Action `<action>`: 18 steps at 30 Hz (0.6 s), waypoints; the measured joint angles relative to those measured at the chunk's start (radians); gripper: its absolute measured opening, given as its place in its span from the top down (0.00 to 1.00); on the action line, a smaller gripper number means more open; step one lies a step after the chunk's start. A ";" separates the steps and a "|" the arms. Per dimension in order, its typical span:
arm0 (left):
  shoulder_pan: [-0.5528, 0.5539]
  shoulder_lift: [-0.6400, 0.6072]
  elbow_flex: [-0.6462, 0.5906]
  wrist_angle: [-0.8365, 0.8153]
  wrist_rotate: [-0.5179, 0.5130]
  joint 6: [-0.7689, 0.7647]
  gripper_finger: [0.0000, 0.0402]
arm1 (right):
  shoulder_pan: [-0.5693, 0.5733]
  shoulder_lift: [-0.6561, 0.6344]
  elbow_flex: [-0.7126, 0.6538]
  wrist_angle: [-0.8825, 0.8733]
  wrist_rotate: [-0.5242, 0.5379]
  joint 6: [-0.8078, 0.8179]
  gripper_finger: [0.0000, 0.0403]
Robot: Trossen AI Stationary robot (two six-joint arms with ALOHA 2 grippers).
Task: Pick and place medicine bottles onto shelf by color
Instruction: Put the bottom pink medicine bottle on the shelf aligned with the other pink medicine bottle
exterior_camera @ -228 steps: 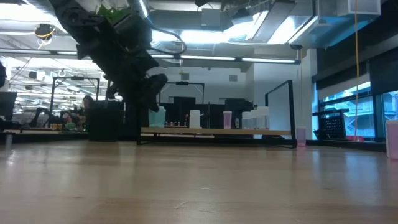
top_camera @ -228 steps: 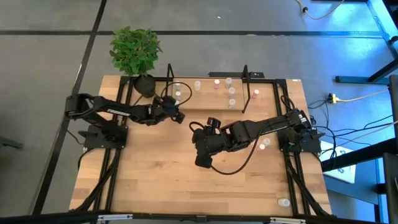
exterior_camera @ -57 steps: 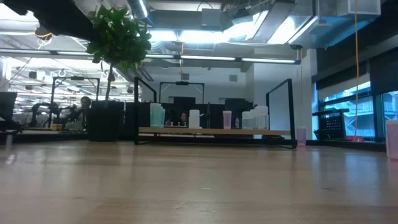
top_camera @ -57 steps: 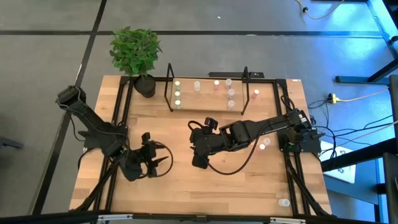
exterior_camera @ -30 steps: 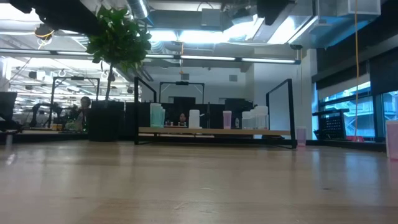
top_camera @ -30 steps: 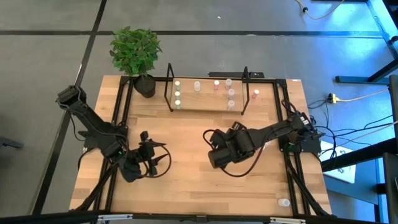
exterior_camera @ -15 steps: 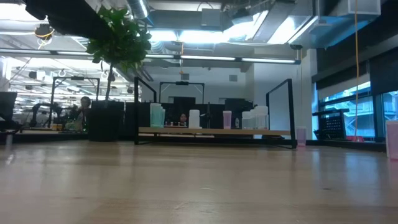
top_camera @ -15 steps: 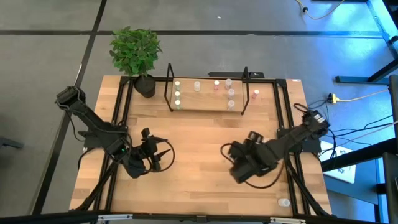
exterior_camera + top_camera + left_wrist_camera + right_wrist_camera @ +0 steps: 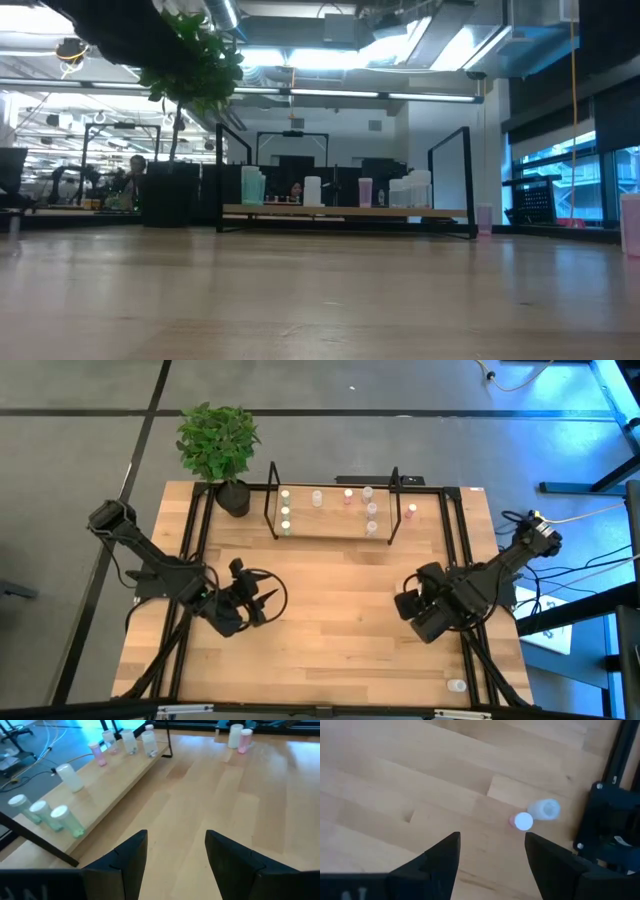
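Overhead, the scene reads as follows.
Surface: a large light wooden plank tabletop (image 9: 330,610) in a black metal frame, standing on a grey floor.
Shelf: a light wooden board in a thin black wire frame (image 9: 335,525) near the far edge of the table, its upright ends at either side.
Bottles on shelf: small pale translucent cylinders; yellow-green ones (image 9: 60,817) grouped at the plant end, a clear one (image 9: 70,776) beside them, pink (image 9: 96,753) and white ones farther along.
Loose bottles: a pink one (image 9: 521,821) and a clear one (image 9: 546,809) touching each other on the table close to the right arm's base; one white-capped bottle (image 9: 456,685) alone near the front right corner.
Left gripper: (image 9: 172,855) over the left half of the table, well apart from the shelf, fingers spread and holding nothing.
Right gripper: (image 9: 490,857) above the right side of the table, pointing down at the loose pair, fingers parted and empty.
Plant: a leafy green plant in a dark pot (image 9: 218,445) at the far left corner, just beside the shelf.
Room: an open hall with ceiling strip lights (image 9: 330,95), desks and screens behind; a person (image 9: 135,170) sits far off at the left in the low view.
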 joint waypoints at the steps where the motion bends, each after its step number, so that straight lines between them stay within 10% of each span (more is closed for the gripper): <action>1: 0.006 0.000 0.000 0.000 0.000 0.000 0.52 | 0.000 0.000 -0.003 0.001 0.000 0.004 0.44; 18: 0.032 0.000 0.000 -0.003 0.053 0.060 0.52 | -0.041 0.121 -0.011 0.001 -0.131 0.348 0.44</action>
